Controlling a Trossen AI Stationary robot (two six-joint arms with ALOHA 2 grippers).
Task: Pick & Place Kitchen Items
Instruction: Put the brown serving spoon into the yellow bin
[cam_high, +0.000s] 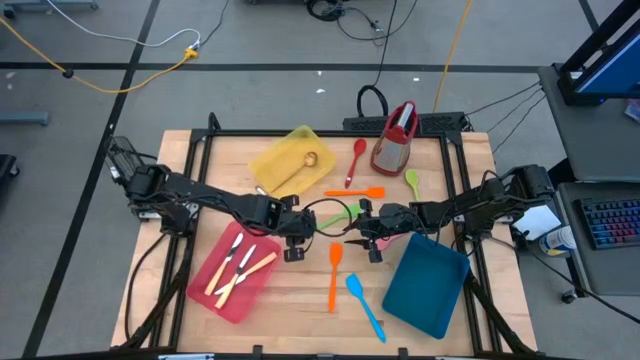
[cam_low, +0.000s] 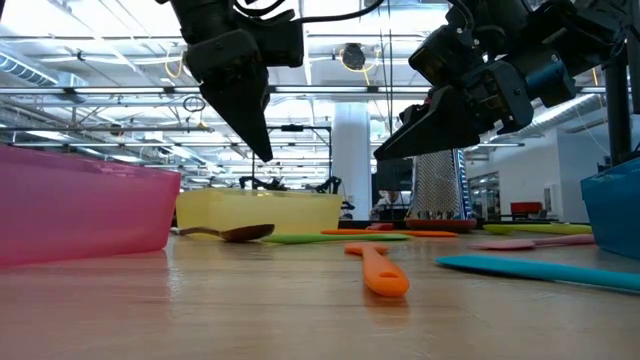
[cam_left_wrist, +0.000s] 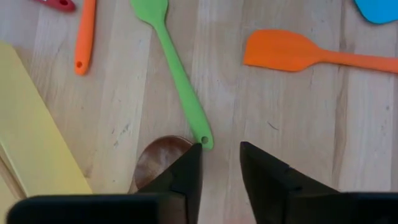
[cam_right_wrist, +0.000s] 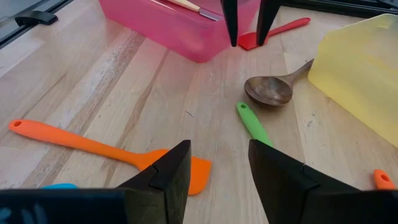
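I have both arms reaching in to the middle of the worktop (cam_high: 300, 300). My left gripper (cam_left_wrist: 221, 163) hangs well above the wood with its jaws a narrow gap apart and nothing between them, poised over the handle end of the green spatula (cam_left_wrist: 177, 74), beside the bowl of a wooden spoon (cam_right_wrist: 270, 89) that lies against the yellow tray (cam_high: 285, 160). My right gripper (cam_right_wrist: 219, 163) faces it from the other side, jaws part open and empty, over the orange spatula (cam_right_wrist: 93, 146). A blue spatula (cam_high: 366, 308) lies near the blue tray (cam_high: 425, 285), and pale-handled cutlery (cam_high: 240, 268) sits in the pink-red tray (cam_high: 215, 290). A red spoon (cam_high: 355, 162) rests beside the metal grater (cam_high: 396, 137).
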